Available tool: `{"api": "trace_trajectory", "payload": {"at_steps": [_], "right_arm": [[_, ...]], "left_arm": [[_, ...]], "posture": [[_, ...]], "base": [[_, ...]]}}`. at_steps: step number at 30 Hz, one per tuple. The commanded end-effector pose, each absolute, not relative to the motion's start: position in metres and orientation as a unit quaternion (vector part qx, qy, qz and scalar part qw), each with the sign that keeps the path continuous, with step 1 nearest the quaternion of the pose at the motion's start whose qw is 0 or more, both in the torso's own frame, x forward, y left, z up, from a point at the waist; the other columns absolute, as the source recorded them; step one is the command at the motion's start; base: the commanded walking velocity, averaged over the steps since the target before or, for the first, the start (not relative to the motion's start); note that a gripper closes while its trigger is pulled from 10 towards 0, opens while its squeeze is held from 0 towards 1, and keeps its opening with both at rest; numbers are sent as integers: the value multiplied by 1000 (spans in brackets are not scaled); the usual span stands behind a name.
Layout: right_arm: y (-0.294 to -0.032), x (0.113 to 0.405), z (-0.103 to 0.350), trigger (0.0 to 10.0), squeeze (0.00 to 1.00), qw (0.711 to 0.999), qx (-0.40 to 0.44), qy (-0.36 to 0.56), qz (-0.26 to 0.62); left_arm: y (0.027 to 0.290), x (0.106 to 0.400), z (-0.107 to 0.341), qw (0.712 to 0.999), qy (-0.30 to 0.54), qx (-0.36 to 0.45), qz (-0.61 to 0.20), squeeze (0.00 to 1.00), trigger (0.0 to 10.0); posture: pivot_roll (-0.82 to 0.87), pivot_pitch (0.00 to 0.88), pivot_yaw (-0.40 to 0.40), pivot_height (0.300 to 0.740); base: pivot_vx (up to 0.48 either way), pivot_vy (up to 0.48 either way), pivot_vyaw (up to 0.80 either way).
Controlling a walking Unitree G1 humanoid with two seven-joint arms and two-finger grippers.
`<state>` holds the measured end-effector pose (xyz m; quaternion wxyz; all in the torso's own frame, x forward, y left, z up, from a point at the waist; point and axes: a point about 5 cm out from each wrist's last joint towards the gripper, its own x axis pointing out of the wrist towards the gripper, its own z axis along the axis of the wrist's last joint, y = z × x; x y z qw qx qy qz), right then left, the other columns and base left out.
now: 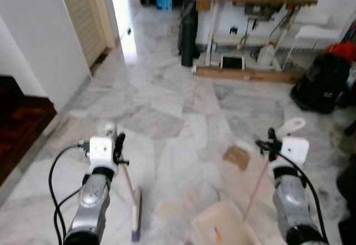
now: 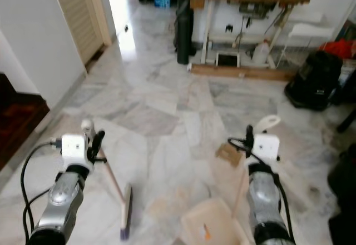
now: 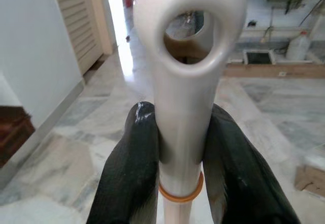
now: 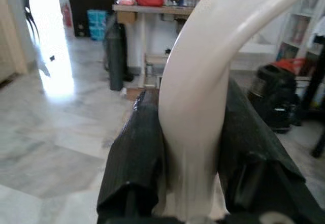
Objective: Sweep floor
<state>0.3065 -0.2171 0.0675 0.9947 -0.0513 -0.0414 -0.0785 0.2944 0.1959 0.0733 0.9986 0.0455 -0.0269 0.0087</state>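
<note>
**Broom and dustpan in hand, debris ahead**

Along the bottom edge of the head views we hold both tools low. Our left gripper [image 1: 118,148], lower left, pinches the broom handle [image 3: 185,82] just under its looped end, both black fingers [image 3: 133,168] pressed against the pale shaft; the broom head [image 1: 136,214] rests on the marble floor [image 1: 167,106] at lower centre, bristles down, ready to push. Our right gripper [image 1: 270,145], lower right, clamps the dustpan handle [image 4: 195,112] between its fingers, and the dustpan [image 1: 222,228] sits on the floor at the bottom middle, with a small orange scrap [image 1: 217,235] lying in it. We judge the tools are set side by side like this so that the broom can drive dirt across into the pan.

Just above the pan, near the frame's centre right, a brown piece of cardboard [image 1: 237,156] lies on the tiles, probably the next thing to sweep.

Farther up, a wooden table [image 1: 250,0] crosses the top of the frame, a black bag [image 1: 320,84] sits at upper right, and a louvred door [image 1: 83,11] stands at upper left.
</note>
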Motion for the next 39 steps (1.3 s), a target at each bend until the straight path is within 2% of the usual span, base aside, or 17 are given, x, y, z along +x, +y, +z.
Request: {"api": "trace_trajectory", "payload": {"at_steps": [1, 27, 35, 39], "right_arm": [[-224, 308, 76, 10000, 0, 993, -51, -61, -90], [-225, 306, 74, 10000, 0, 993, -47, -57, -94], [-226, 307, 74, 10000, 0, 993, -45, -53, -97], [-226, 306, 72, 10000, 0, 993, -43, -48, -98]], "left_arm": [[195, 299, 85, 997, -56, 51, 12, 0, 10000], [193, 298, 83, 997, -53, 47, 13, 0, 10000], [191, 298, 84, 998, -58, 40, 9, 0, 10000], [190, 298, 84, 997, -59, 39, 8, 0, 10000]], "posture": [[19, 0, 8, 740], [8, 0, 8, 740], [2, 0, 9, 740], [2, 0, 9, 740]], "base": [[300, 0, 0], [301, 0, 0], [0, 0, 0], [0, 0, -788]]}}
